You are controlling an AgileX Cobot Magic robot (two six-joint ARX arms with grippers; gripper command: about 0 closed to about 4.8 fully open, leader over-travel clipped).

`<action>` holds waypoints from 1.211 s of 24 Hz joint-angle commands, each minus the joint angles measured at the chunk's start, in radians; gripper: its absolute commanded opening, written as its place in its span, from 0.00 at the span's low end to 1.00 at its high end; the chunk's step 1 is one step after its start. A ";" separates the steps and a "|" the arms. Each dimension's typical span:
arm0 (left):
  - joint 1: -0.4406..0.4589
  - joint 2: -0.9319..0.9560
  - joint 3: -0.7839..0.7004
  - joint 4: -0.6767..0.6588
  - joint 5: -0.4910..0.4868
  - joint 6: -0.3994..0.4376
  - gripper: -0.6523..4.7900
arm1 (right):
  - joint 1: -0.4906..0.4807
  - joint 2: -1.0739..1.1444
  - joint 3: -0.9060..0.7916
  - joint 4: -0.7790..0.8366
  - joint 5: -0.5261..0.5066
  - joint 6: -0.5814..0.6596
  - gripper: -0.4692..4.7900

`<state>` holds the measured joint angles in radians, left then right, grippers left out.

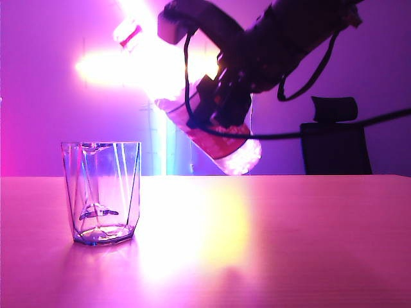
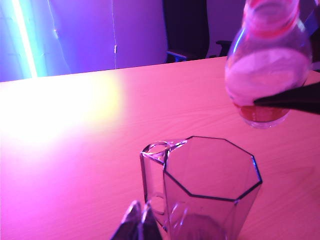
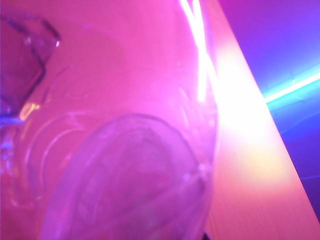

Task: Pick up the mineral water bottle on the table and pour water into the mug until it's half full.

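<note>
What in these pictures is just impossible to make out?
- Bottle neck and shoulder, exterior view: washed out by the lamp's glare.
- Right gripper fingers, exterior view: a dark silhouette; the right wrist view is filled by the blurred bottle.
- Left gripper, left wrist view: cut off by the frame edge beside the mug.
- Water level in the mug: unclear.

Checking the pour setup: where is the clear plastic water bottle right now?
In the exterior view, the clear plastic water bottle hangs tilted in the right gripper, above the wooden table, up and right of the clear faceted glass mug.
</note>
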<state>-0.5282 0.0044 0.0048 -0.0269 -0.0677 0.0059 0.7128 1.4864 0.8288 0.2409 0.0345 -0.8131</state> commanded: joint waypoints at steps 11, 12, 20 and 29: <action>-0.003 0.002 0.004 0.006 0.001 -0.003 0.12 | 0.023 0.070 0.013 0.167 0.141 -0.286 0.45; -0.003 0.002 0.004 0.006 0.001 -0.003 0.12 | 0.023 0.070 0.013 0.169 0.149 -0.302 0.45; -0.003 0.002 0.004 0.006 0.001 -0.003 0.12 | 0.023 0.070 0.013 0.180 0.163 -0.455 0.45; -0.003 0.002 0.004 0.006 0.001 -0.003 0.12 | 0.028 0.081 0.013 0.191 0.263 -0.602 0.45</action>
<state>-0.5304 0.0048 0.0048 -0.0269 -0.0677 0.0059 0.7361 1.5772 0.8291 0.3729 0.2848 -1.3800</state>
